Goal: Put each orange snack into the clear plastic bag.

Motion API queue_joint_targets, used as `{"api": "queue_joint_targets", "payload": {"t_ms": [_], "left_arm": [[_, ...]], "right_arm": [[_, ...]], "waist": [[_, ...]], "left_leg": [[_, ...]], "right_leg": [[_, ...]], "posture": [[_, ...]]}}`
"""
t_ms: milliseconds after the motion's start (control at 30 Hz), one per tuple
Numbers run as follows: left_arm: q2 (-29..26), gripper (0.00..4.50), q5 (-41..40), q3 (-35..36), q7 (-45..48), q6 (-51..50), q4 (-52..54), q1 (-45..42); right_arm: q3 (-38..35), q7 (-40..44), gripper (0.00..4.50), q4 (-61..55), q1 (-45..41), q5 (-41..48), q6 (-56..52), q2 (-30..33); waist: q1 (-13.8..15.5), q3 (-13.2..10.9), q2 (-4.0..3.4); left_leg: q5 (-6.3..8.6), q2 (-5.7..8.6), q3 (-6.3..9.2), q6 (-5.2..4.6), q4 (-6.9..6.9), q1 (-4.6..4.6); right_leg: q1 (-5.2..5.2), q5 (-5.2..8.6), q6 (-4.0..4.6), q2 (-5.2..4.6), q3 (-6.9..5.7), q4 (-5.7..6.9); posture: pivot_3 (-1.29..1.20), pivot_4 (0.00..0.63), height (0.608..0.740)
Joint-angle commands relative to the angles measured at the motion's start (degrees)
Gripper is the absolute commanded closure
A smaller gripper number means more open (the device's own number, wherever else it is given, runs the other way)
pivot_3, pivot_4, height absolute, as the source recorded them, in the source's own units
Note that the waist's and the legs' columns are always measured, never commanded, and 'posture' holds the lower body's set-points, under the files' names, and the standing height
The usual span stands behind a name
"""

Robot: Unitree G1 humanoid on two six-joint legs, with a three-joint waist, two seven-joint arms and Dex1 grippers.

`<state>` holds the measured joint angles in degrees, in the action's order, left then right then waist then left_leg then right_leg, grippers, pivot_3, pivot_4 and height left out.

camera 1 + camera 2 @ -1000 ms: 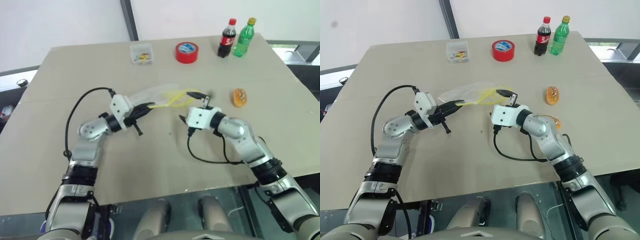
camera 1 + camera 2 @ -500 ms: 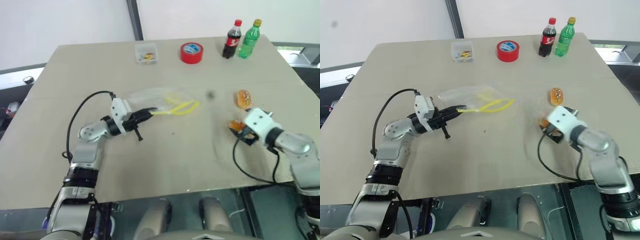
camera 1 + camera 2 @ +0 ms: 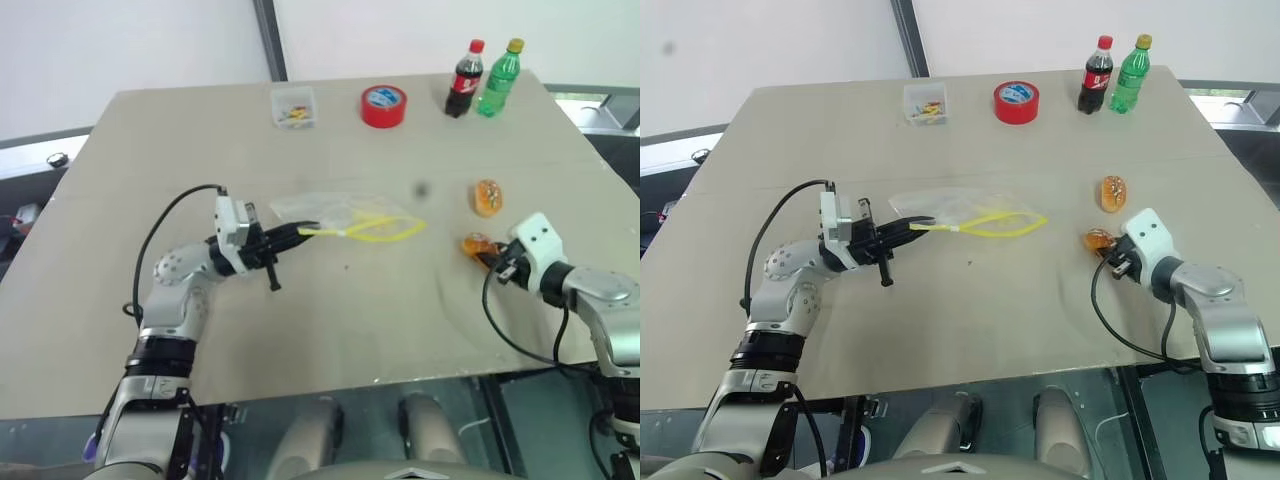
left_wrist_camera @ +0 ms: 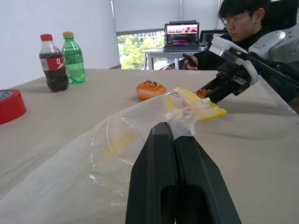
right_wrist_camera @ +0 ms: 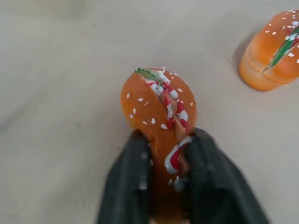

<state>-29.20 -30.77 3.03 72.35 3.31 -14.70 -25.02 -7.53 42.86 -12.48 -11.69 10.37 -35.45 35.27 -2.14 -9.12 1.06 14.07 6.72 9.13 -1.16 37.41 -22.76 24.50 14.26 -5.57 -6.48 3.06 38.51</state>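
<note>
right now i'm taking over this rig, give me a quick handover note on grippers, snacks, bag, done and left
Left gripper: shut on the edge of the clear plastic bag, which is held up open mid-table with its yellow strip toward the right arm.
Right gripper: shut on the near orange snack, low at the table on the robot's right.
Far orange snack: lying loose on the table just beyond the held one, nothing touching it.
Done: bag pinched, first snack gripped.
Left: carry the held snack to the bag and get it inside, then fetch and bag the second snack. Neither snack is in the bag yet.
</note>
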Motion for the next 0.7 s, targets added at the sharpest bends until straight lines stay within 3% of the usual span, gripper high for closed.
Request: {"api": "queue_joint_targets", "payload": {"t_ms": [33, 267, 700], "left_arm": [[-0.4, 4.5, -0.4, 1.4, 0.7, 0.3, 1.5, -1.2], [0.0, 4.5, 0.1, 1.2, 0.9, 0.2, 1.9, -1.5], [-0.8, 4.5, 1.5, -1.1, 3.4, -0.2, 5.8, 1.6]], "right_arm": [[-1.5, 2.6, 4.44, -11.7, 0.4, 7.7, -3.1, 0.3], [5.0, -5.0, 4.44, -19.7, -4.2, 12.3, -12.5, -5.7], [12.6, -12.5, 4.44, -10.9, -12.6, 10.1, -13.5, -13.3]], "waist": [[0.0, 0.0, 0.0], [0.0, 0.0, 0.02], [-0.2, 0.0, 0.01]], "left_leg": [[0.0, 0.0, 0.01, 0.0, 0.0, 0.0], [0.0, -0.01, 0.06, 0.0, 0.01, 0.01], [-0.01, 0.02, 0.1, 0.01, 0.0, -0.01]], "right_leg": [[0.0, 0.0, 0.0, 0.0, 0.0, -0.01], [-0.04, 0.0, 0.0, 0.0, -0.04, -0.02], [-0.03, 0.0, 0.0, -0.02, -0.08, -0.05]], "posture": [[0.0, 0.15, 0.74], [0.0, 0.15, 0.74], [0.0, 0.15, 0.74]]}}
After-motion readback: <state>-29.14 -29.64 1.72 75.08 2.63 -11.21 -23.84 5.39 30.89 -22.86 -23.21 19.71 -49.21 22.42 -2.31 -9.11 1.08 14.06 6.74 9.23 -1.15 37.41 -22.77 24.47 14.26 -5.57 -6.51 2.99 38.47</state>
